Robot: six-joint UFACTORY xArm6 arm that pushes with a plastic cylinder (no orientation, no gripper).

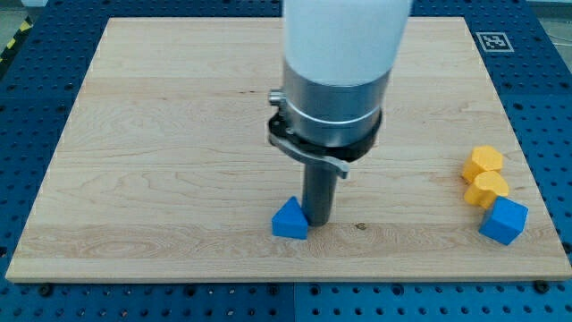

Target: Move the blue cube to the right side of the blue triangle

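The blue triangle (290,219) lies on the wooden board near the view's bottom, a little left of centre. My tip (319,220) stands right beside it on its right, touching or nearly touching it. The blue cube (504,220) lies far off at the view's right, near the board's right edge and bottom right corner. The arm's white and grey body hangs over the middle of the board and hides the wood behind it.
Two yellow blocks (483,162) (486,189) lie stacked in line just above the blue cube, the lower one touching or nearly touching it. The wooden board (161,134) rests on a blue perforated table. A marker tag (493,40) sits at the board's top right corner.
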